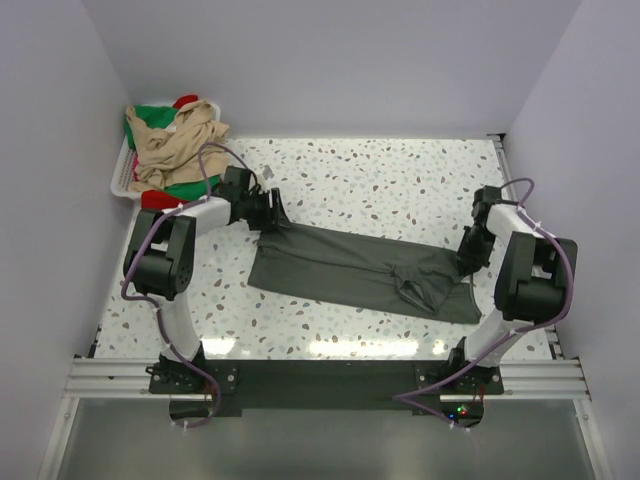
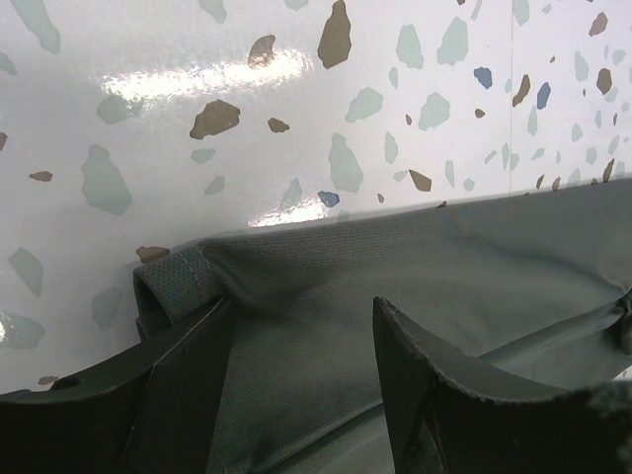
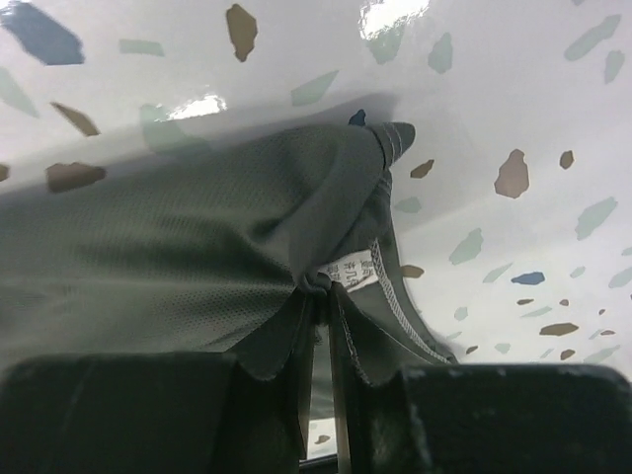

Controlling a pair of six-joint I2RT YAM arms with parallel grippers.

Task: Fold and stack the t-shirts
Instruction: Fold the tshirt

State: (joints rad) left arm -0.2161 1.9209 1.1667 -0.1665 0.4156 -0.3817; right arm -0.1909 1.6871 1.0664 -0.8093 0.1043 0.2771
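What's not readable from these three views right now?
- Print on the neck label of the dark grey t-shirt: right wrist view, too small and blurred.
- Number of shirts in the basket: top view, the shirt pile overlaps itself.
- How deep the right tool grips: right wrist view, the tool itself hides the pinched cloth.
- Whether the left tool touches the hem: left wrist view, cut off by the bottom edge.

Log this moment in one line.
phase: grasping dark grey t-shirt on table | left gripper: open over its hem | right gripper: shut on it beside neck label | beige t-shirt: in white basket
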